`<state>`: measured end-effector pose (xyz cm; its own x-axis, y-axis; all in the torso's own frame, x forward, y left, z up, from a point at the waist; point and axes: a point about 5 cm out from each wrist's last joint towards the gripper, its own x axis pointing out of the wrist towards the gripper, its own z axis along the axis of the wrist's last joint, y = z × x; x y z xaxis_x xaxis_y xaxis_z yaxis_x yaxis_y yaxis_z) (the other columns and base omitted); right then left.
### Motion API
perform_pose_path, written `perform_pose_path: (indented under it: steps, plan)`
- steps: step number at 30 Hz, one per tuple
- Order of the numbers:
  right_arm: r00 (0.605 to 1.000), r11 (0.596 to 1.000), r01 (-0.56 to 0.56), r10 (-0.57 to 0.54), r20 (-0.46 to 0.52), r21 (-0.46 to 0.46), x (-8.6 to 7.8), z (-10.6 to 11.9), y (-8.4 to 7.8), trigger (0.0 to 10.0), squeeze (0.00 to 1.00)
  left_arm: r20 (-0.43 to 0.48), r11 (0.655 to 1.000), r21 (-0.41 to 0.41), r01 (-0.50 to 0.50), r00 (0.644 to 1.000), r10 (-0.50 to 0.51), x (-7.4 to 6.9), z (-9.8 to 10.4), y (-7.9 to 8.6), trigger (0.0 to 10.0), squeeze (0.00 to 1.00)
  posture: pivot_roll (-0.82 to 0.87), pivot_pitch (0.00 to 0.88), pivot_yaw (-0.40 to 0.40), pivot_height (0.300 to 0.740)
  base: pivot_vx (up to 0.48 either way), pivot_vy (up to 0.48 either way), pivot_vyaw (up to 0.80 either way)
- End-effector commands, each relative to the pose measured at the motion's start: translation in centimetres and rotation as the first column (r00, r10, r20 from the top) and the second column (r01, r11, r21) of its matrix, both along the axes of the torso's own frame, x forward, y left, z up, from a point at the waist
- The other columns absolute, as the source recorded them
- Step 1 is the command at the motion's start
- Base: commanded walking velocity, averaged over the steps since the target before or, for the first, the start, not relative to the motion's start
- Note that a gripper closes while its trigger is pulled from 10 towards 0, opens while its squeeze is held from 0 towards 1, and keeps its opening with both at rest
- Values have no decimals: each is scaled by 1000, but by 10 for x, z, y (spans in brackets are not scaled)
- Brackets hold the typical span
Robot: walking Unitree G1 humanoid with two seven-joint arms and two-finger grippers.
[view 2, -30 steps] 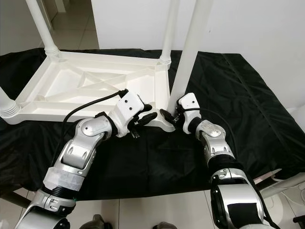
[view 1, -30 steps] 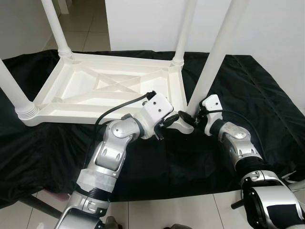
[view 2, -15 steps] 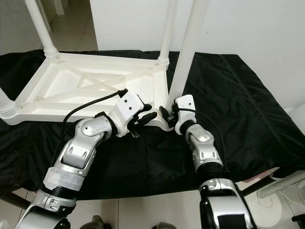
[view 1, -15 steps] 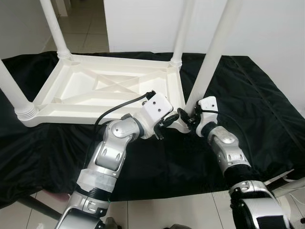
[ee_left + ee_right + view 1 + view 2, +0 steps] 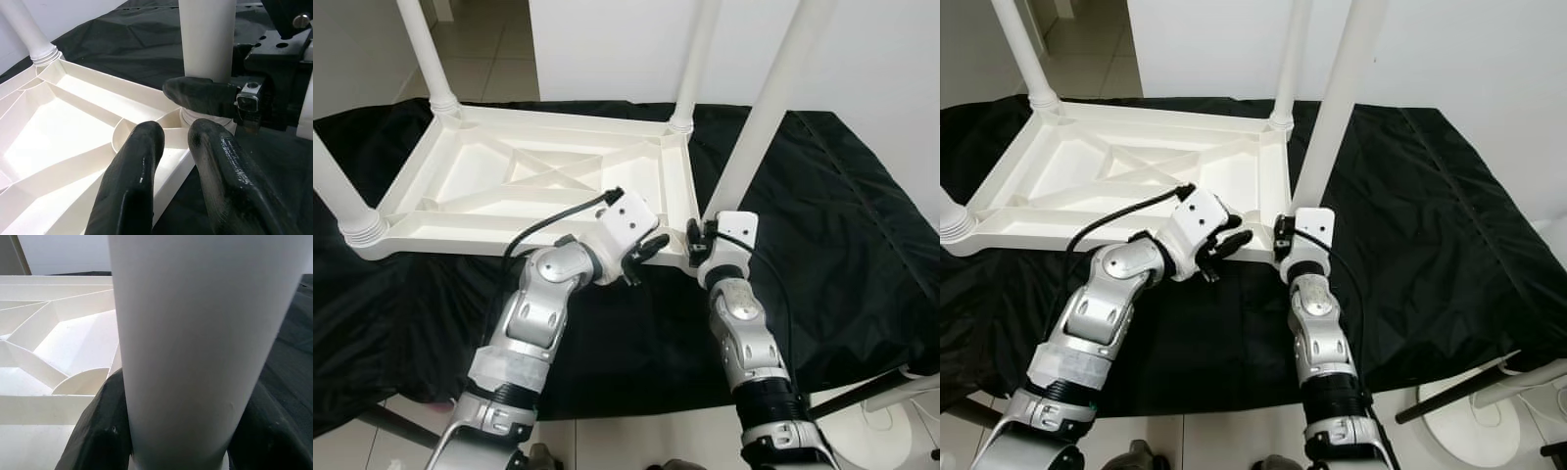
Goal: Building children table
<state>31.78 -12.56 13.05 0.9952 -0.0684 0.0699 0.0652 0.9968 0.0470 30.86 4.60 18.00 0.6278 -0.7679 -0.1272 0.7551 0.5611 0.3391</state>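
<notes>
The right arm has swung in since a second ago: its forearm was angled out to the right, and now it stands almost straight up from below, wrist directly under the near-right leg (image 5: 759, 117). The right pincer (image 5: 697, 240) is clamped around the base of that white leg, one black finger (image 5: 100, 431) on each side of the tube, right where it meets the corner socket. The leg leans a touch to the right as it rises.

The left arm has barely shifted. Elbow bent, silver forearm reaching up and to the right, it brings the left pincer (image 5: 644, 257) to the near long edge of the upturned tabletop (image 5: 509, 186), just beside that same corner. Its two fingers (image 5: 132, 181) are slightly spread and hold nothing; the tips hover over the rim of the tabletop, close to the right pincer's finger.

The white children's table lies upside down on the black cloth (image 5: 822, 196) that covers the surface, ribbed underside facing up. The far-left leg (image 5: 426, 54), the far-right leg (image 5: 693, 64) and the near-left leg (image 5: 337, 191) stand in their sockets. Tiled floor (image 5: 480, 54) and a white wall (image 5: 626, 49) lie behind.
</notes>
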Motion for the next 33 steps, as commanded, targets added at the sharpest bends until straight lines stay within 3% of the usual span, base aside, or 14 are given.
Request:
perform_pose_path:
  steps: [1,10,11,16,20,25,26,27,28,30,33]
  plan:
    - [999,1000,27,-27,-38,7,-4,-6,-4,10000,0,53,975,-42,-220,974,222,5,0,5,10000,0,-53,0,-37,740,0,0,0]
    - [999,1000,13,-11,-50,28,-9,-6,-10,10000,0,64,979,-15,-205,976,206,4,-2,4,10000,0,-58,0,-35,740,0,0,0]
    - [999,999,-12,13,-32,38,-10,-4,-11,10000,1000,64,979,-16,-204,977,205,4,-2,4,10000,0,-57,0,-34,740,0,0,0]
    - [996,996,-87,87,8,37,-9,2,-24,10000,1000,65,983,-15,-184,981,184,1,-2,3,10000,0,-56,0,-35,740,0,0,0]
    - [979,978,-203,202,-13,-44,-5,2,-43,10000,1000,67,987,-6,-158,985,158,-3,-3,2,10000,0,-53,0,-35,740,0,0,0]
    - [940,931,-340,334,-67,-131,-4,-1,-51,10000,1000,64,989,-5,-148,987,148,-3,-3,2,10000,0,-53,0,-34,740,0,0,0]
    - [930,924,-366,359,-77,-114,-2,-1,-55,10000,0,64,990,-2,-142,988,142,-4,-3,2,10000,0,-53,0,-36,740,0,0,0]
    - [930,924,-366,359,-77,-114,-2,-1,-55,10000,0,64,990,-2,-142,988,142,-4,-3,2,10000,0,-53,0,-36,740,0,0,0]
    - [890,882,-456,451,-69,-120,1,3,-61,10000,0,64,992,3,-124,990,124,-5,-3,1,10000,0,-52,0,-36,740,0,0,0]
    - [858,846,-514,508,-81,-139,3,5,-62,10000,0,65,992,3,-124,990,123,-5,-3,0,10000,0,-53,0,-33,740,0,0,0]
    - [845,834,-534,527,-90,-140,4,4,-62,10000,0,66,992,4,-123,990,123,-5,-3,0,10000,0,-52,0,-32,740,0,0,0]
